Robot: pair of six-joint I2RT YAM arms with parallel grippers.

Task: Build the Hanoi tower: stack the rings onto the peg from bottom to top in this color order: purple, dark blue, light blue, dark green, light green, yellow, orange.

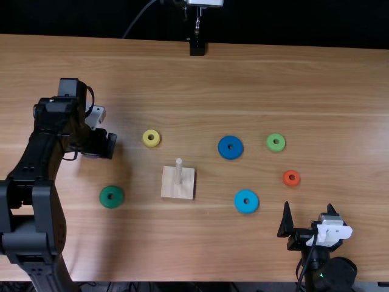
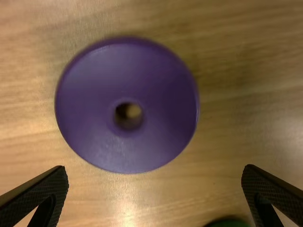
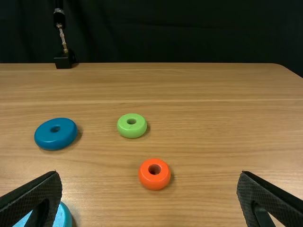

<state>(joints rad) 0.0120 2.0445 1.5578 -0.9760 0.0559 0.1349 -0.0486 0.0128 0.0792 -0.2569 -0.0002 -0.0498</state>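
Observation:
At the left of the top view my left gripper [image 1: 100,146] hangs over the table, mostly covering the purple ring. The left wrist view has the purple ring [image 2: 90,113] lying flat, ahead of the open left gripper [image 2: 155,196], not between its fingers. My right gripper [image 1: 310,225] is open at the lower right; the right wrist view has the right gripper [image 3: 149,198] too. The wooden base [image 1: 176,184] with its bare upright peg [image 1: 179,170] stands left of centre. Separately lie rings: dark blue [image 1: 223,148], light blue [image 1: 238,202], dark green [image 1: 103,197], light green [image 1: 270,143], yellow [image 1: 145,139], orange [image 1: 286,177].
A black stand [image 1: 197,47] with a metal stem is at the table's far edge. The dark green ring lies nearer the left arm's base than the left gripper. The orange ring is a little beyond the right gripper.

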